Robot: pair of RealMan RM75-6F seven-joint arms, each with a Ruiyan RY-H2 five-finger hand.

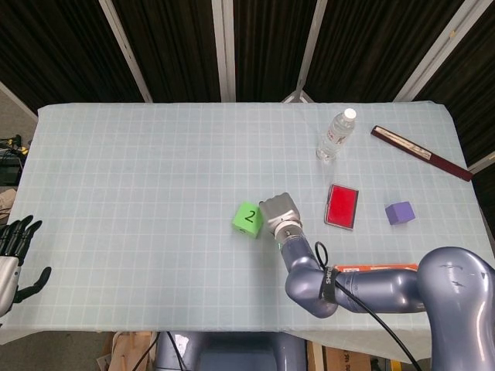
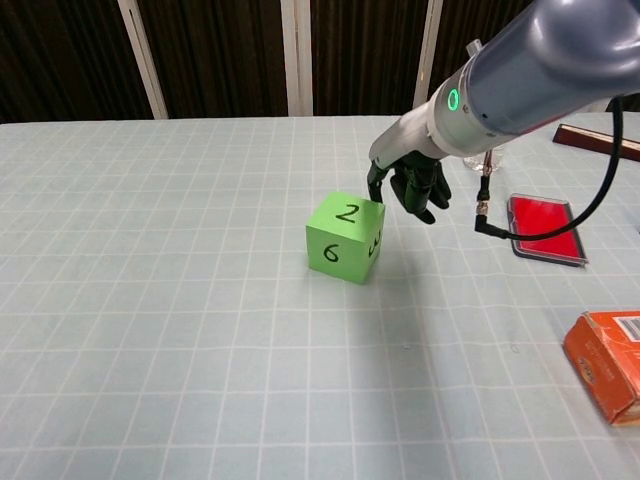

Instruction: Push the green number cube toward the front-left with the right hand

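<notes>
1. Fingers (image 2: 415, 190) of the right hand (image 2: 408, 185) curl downward, holding nothing, just beside the upper right corner of the green number cube (image 2: 345, 238); contact cannot be told.
2. Dark slatted panels with pale posts (image 1: 223, 48) back the room.
3. A pale gridded cloth covers the table (image 1: 139, 178).
4. The cube stands near the table's middle, turned askew, showing 2 on top and 6 in front.
5. The left hand (image 1: 14, 255) hangs off the table's near-left corner, fingers spread, empty.

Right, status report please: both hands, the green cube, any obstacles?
Right hand fingers curled, to the right of green number cube. Left hand open, idle at table edge. Front-left path clear.
</notes>
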